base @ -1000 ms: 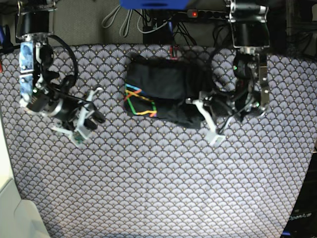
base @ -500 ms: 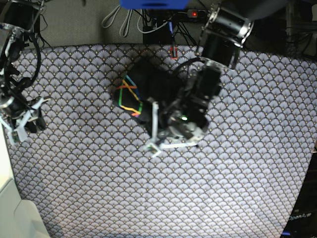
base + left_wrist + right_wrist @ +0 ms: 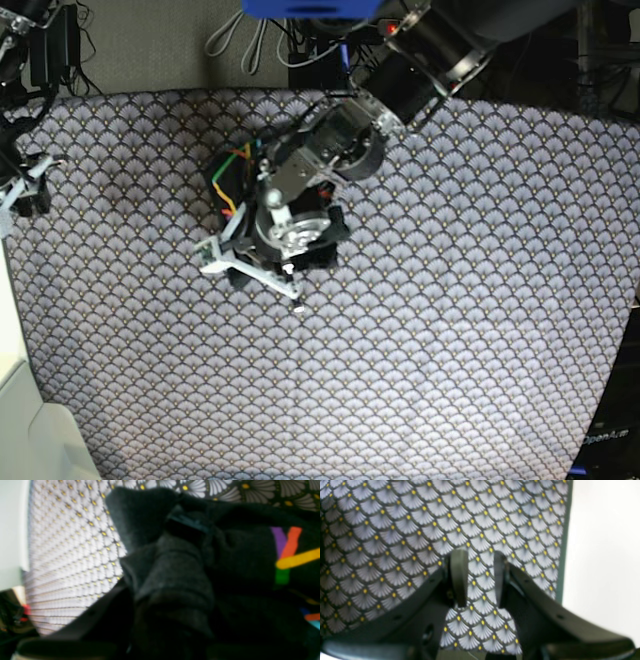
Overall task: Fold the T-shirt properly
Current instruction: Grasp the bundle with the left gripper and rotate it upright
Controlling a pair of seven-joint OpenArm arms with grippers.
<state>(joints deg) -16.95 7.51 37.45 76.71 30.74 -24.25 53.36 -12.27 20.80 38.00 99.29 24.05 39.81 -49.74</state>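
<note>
T-shirt (image 3: 236, 178) — already a compact folded bundle, lying on the scallop-patterned tablecloth (image 3: 450, 330) toward the far-centre of the counter, logo (image 3: 233, 170) face up at its left end

Step in hand, as I judge it: final squaring of the bundle by the left arm; main folds look done

Left gripper (image 3: 250, 270): raised well above the counter, over the bundle, arm body covering most of it. In the left wrist view dark cloth (image 3: 175, 580) fills the frame right at the fingers, touching or nearly so; cannot tell whether the fingers are parted or have cloth pinched

Right gripper (image 3: 476, 577): well apart from the shirt, at the counter's left edge. Fingers part-open, only bare tablecloth showing in the gap, nothing held

Next move calls for: flattening without dragging the stack askew, and a clean lift so no fold is snagged
</note>
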